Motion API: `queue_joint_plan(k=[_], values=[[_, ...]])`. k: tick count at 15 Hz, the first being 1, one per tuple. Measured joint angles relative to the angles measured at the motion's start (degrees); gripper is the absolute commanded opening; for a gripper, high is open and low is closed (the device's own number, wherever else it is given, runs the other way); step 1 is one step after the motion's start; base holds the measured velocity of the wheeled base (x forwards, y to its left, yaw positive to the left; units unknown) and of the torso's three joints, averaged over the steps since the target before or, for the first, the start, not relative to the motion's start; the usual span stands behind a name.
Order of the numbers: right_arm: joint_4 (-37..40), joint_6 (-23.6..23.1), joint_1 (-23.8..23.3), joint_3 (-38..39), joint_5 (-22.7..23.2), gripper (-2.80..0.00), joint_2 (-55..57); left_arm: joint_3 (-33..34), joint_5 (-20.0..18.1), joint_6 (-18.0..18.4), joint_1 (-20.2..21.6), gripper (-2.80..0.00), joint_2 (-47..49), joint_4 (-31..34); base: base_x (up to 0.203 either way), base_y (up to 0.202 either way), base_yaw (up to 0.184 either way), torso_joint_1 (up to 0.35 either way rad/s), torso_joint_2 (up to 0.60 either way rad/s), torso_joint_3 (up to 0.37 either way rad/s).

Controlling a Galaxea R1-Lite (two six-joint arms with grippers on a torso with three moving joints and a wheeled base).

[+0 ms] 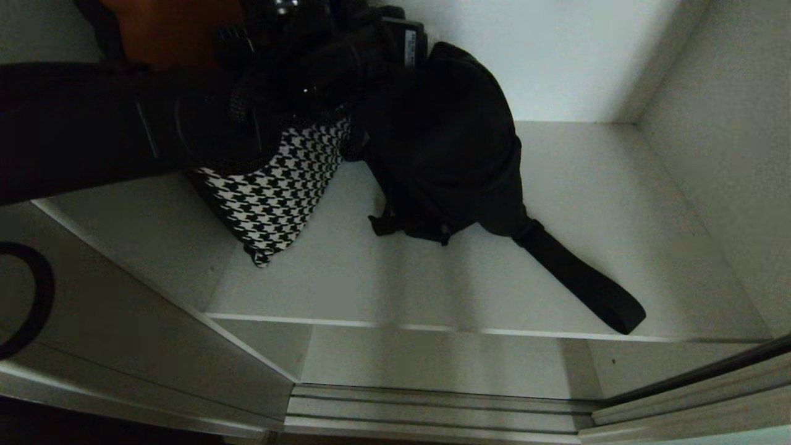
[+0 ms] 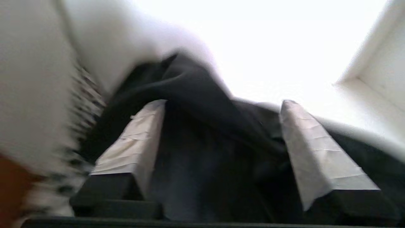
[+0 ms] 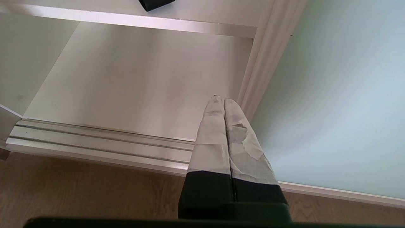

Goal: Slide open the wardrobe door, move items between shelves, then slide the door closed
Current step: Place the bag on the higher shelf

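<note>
Head view: the soft black fabric pouch bag point(image 1: 448, 142) lay on the plain white shelf board point(image 1: 618, 204), touching the black-and-white houndstooth bag point(image 1: 272, 191); its wide black strap point(image 1: 581, 278) trailed to the front edge. The left arm point(image 1: 123, 123) reached over both bags.

Left wrist view: the left gripper point(image 2: 223, 104) stood spread wide, black pouch fabric between its fingers, ungripped.

Right wrist view: the right gripper point(image 3: 220, 98) hung clenched, empty, beside the frosted pale blue-green glass sliding door point(image 3: 332, 95).

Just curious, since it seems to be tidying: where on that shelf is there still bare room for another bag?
The shelf is bare between the black pouch bag and the right wall, and along its front edge. The back left is crowded: the houndstooth bag and left arm fill it.
</note>
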State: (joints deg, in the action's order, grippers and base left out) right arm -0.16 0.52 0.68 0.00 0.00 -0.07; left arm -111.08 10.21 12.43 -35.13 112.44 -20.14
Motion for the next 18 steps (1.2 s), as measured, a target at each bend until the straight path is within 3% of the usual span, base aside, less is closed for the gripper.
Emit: queue_joint_plan(k=[10, 11, 18], values=[[0.02, 0.00, 0.00, 0.00, 0.00, -2.80, 0.00, 0.85, 0.18, 2.28, -0.26, 0.00, -6.40, 3.42, 0.000, 0.000, 0.000, 0.000, 0.00, 0.000], [0.00, 0.00, 0.00, 0.00, 0.00, -2.80, 0.00, 0.87, 0.16, 2.76, -1.04, -2.80, -6.95, 4.79, 0.000, 0.000, 0.000, 0.000, 0.00, 0.000], [0.02, 0.00, 0.00, 0.00, 0.00, -2.80, 0.00, 2.18, 0.04, 3.44, -4.71, -2.80, -13.96, 12.26, 0.000, 0.000, 0.000, 0.000, 0.00, 0.000]])
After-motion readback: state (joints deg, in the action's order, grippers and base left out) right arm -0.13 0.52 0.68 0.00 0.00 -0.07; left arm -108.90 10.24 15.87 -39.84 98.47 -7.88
